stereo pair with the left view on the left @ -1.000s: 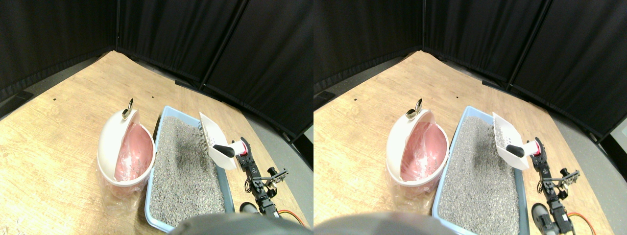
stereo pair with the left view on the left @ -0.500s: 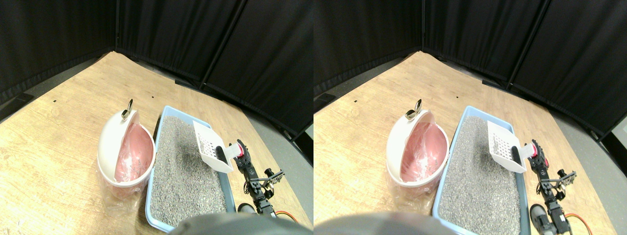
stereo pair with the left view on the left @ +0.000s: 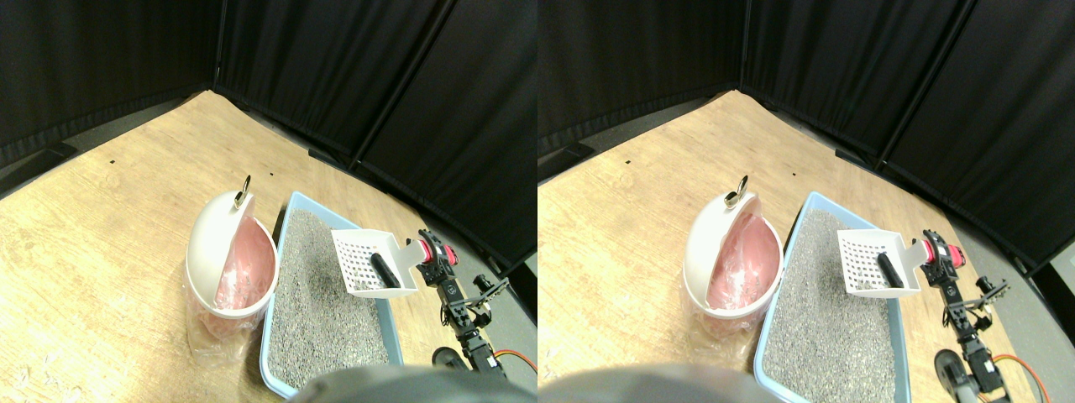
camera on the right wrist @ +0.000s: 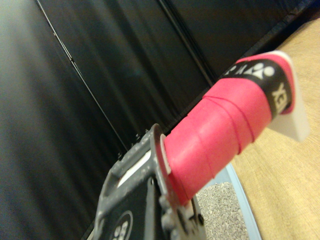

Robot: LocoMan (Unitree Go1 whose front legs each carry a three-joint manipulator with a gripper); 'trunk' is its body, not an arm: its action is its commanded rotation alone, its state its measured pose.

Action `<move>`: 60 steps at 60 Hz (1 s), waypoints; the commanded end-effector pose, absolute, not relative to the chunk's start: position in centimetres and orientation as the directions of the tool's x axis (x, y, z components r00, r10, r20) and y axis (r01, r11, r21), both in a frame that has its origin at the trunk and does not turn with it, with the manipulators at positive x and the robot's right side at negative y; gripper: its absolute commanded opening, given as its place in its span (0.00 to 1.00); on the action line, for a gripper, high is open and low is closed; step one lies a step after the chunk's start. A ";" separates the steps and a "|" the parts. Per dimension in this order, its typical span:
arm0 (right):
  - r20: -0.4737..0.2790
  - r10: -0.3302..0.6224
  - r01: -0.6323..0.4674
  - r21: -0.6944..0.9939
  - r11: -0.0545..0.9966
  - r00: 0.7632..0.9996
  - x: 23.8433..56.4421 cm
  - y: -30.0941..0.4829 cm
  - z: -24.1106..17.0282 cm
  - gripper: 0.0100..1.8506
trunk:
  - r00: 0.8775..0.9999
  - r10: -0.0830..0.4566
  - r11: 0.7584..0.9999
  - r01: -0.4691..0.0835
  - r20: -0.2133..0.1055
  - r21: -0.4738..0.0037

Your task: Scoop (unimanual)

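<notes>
Scoop (stereo pair with the left view on the left: 374, 264) hovers over the litter tray (stereo pair with the left view on the left: 285, 369), light, rigid plastic with a dark lump aboard; fingers (stereo pair with the left view on the left: 432, 262) clamp its red-wrapped handle (camera on the right wrist: 215, 135), the sensible hold.

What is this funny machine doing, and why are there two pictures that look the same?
It is a four-legged robot with an arm on its leg. The wide picture comes from a camera with two eyes looking forward and down, so you see nearly the same scene twice. The other picture comes from a camera on the arm itself, close behind its gripper. On the wooden floor sits a blue litter tray full of grey litter. Touching it stands a white bin with a pink bag inside. The robot's right gripper carries a white scoop by its red wrapped handle, above the tray. A small dark lump lies in the scoop.
</notes>
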State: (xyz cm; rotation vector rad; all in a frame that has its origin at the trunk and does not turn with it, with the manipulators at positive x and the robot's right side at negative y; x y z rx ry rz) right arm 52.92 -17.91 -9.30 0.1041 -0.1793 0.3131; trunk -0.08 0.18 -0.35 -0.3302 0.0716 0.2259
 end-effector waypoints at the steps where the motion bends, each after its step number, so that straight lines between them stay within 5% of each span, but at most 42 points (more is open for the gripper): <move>1: 0.232 0.315 -0.334 0.047 0.941 0.920 52.8 -17.2 -8.0 0.06 | 0.965 0.236 0.912 -0.261 -0.114 -0.317; 35: 0.135 0.423 -0.424 -0.016 0.905 0.896 53.2 -10.3 -5.8 0.06 | 0.930 0.337 0.849 -0.369 -0.150 -0.379; 60: 0.067 0.516 -0.510 -0.086 0.856 0.854 53.5 -7.3 -5.8 0.06 | 0.911 0.376 0.817 -0.413 -0.171 -0.402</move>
